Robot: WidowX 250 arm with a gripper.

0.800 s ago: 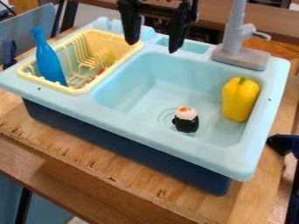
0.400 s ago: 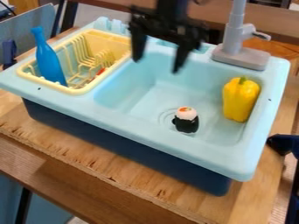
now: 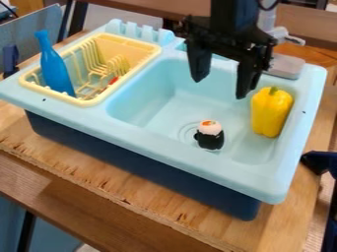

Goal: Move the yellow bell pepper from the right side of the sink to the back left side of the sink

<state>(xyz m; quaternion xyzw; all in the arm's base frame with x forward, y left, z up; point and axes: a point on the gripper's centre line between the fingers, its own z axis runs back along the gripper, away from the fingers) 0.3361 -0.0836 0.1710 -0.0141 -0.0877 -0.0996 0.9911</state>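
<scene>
The black gripper [image 3: 220, 88] hangs over the back of the light blue sink basin, its two fingers spread apart with nothing between them. Right of it, a yellow bell pepper [image 3: 270, 112] stands against the basin's right wall. Lower down, on the basin floor by the drain, sits a sushi roll [image 3: 210, 135] with a black wrap and a white top with an orange spot. A blue bottle [image 3: 56, 66] leans in the yellow dish rack [image 3: 92, 102] at the left, with a small red thing [image 3: 113, 80] in the rack.
The toy sink [image 3: 178, 155] rests on a wooden table [image 3: 118, 182]. Its grey faucet [image 3: 283, 66] rises at the back right, partly behind the arm. A dark blue object [image 3: 319, 162] stands at the right edge.
The gripper has come lower and moved right, from above the sink's back edge to over the basin. Its fingers remain apart; the pepper, sushi roll and bottle have not moved.
</scene>
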